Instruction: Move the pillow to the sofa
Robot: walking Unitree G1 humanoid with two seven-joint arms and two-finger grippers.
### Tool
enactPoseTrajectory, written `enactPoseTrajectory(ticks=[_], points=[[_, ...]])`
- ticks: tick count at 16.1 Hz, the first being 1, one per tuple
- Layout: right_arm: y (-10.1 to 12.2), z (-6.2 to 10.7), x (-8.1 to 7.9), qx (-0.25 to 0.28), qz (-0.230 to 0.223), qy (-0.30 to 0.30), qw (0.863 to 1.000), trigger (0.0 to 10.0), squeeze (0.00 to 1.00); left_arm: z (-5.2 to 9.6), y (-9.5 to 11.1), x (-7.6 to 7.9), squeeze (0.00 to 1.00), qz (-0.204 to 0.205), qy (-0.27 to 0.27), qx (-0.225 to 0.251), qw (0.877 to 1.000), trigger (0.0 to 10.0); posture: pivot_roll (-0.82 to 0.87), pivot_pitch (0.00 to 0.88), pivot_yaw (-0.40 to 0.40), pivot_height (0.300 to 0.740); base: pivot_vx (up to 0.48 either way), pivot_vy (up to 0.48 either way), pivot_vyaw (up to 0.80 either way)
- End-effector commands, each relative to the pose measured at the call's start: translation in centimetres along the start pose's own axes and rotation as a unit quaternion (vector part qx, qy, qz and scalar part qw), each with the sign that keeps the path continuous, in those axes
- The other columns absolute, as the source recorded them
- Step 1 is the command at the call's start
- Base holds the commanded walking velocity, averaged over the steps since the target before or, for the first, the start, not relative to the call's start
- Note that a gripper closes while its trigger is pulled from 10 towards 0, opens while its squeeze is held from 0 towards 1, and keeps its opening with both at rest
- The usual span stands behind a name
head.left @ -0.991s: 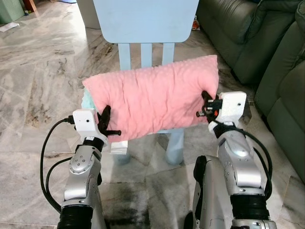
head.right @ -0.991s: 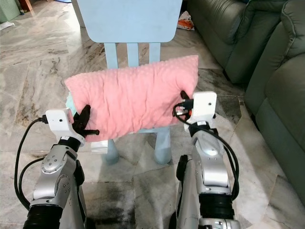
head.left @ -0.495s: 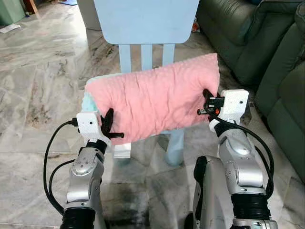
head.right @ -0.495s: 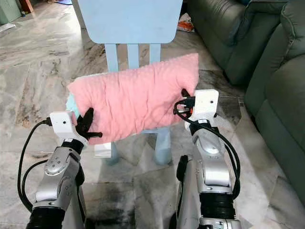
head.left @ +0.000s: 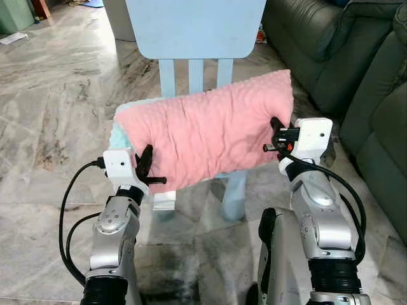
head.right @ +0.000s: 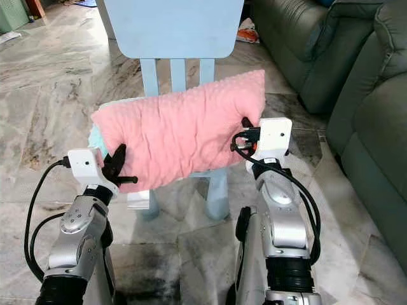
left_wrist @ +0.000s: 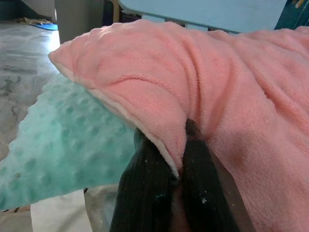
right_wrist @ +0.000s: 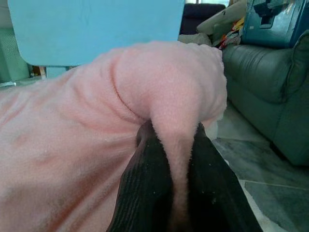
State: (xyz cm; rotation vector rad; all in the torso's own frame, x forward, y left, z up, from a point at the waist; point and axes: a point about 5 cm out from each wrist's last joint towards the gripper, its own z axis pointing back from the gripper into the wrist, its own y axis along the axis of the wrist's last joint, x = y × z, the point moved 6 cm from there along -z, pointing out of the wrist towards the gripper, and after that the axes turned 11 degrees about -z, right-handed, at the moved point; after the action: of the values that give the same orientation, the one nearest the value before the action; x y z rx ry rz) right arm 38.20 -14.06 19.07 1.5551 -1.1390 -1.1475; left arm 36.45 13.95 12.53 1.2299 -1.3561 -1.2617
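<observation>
I've got the pink pillow (head.left: 206, 136) pinched at both ends: my left claw (head.left: 147, 171) is pressed together on its lower left corner, my right claw (head.left: 277, 136) on a fold at its right edge. The pillow hangs between my arms, above the seat of the light blue chair (head.left: 194, 25), with a mint green cushion (left_wrist: 63, 150) underneath it on the left side. The sofa (head.left: 356, 70) is off to my right, well apart from the pillow.

Risks: both grips are thin pinches of soft plush at the very edge, so fabric may slide out if I swing fast toward the sofa. The left pinch is right on the seam and looks like the weaker one. The pillow sags in the middle and could drag the mint green cushion or catch on the chair back as I turn. My right arm also has to avoid bumping the sofa arm.

Versus a second ago: the left end sits a bit lower and my left claw has come in slightly; the right side is barely changed.
</observation>
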Motion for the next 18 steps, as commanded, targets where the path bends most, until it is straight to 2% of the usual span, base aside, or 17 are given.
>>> enactPoseTrajectory(ticks=[1, 15, 18], points=[[0.76, -0.02, -0.57, 0.011, -0.002, 0.010, 1.000, 10.0, 0.00, -0.32, 0.72, 0.58, 0.00, -0.005, -0.014, 0.010, 1.000, 10.0, -0.13, 0.000, 0.004, 0.369, 0.000, 0.000, 0.00], [0.89, -0.10, -0.42, 0.010, -0.005, 0.009, 1.000, 10.0, 0.00, -0.57, 0.68, 0.97, 0.00, -0.007, -0.025, 0.010, 1.000, 10.0, -0.14, 0.000, 0.008, 0.528, 0.000, 0.000, 0.00], [0.95, -0.07, -0.67, 0.012, -0.013, 0.014, 1.000, 10.0, 0.00, -0.60, 0.66, 0.97, 0.00, -0.007, -0.026, 0.010, 1.000, 10.0, -0.14, 0.000, 0.008, 0.551, 0.000, 0.000, 0.00]])
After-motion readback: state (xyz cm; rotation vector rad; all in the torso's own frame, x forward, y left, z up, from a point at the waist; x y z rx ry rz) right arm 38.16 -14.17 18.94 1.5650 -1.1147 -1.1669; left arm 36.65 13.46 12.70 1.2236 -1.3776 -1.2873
